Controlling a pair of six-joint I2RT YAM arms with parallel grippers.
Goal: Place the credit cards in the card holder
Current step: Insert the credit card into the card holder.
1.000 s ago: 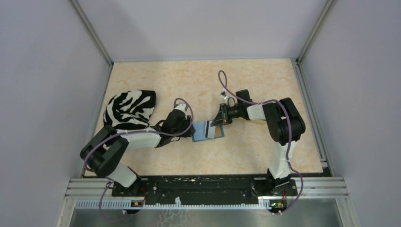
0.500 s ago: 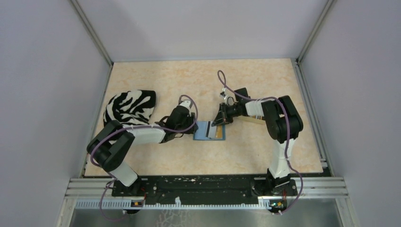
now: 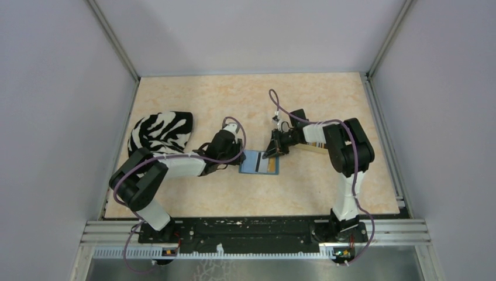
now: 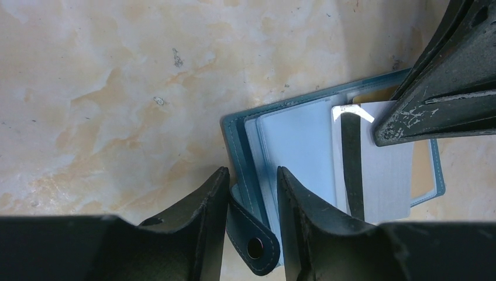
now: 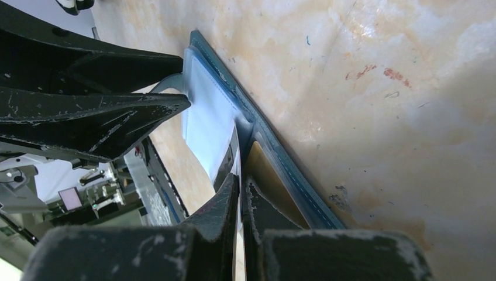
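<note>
Top view: card holder (image 3: 251, 164) lies open flat around mid-bench (image 3: 234, 99), a bit nearer the near edge than the far one. My left gripper (image 3: 237, 157) is at its left edge and my right gripper (image 3: 270, 151) at its far right corner. Grey-silver card (image 3: 263, 161) lies over the holder's middle, dark stripe running near to far. Zebra-print cloth (image 3: 161, 133) is bunched by the bench's left edge, well apart from the holder.

Left wrist: left gripper (image 4: 251, 172) is low on the bench, and the fingers sit against both sides of the holder's snap tab (image 4: 254, 246). It reads as clamped on that edge of the card holder (image 4: 237, 132). The lighter blue inside faces up. Grey-silver card (image 4: 383, 175) overlaps the inner pocket, its corner pinched by the right gripper (image 4: 383, 132). A gold-orange patch (image 4: 422, 175) shows inside the holder under the card; I can't tell whether it's a card.

Right wrist: right gripper (image 5: 242, 181) is clenched tight, with the grey-silver card (image 5: 233, 153) edge-on between the fingers. The card's free end is down on the light blue lining. Teal rim of the card holder (image 5: 281, 170) runs just beside my fingertips. Left gripper (image 5: 186, 80) is at the holder's opposite end, with the flap edge between its tips.
</note>
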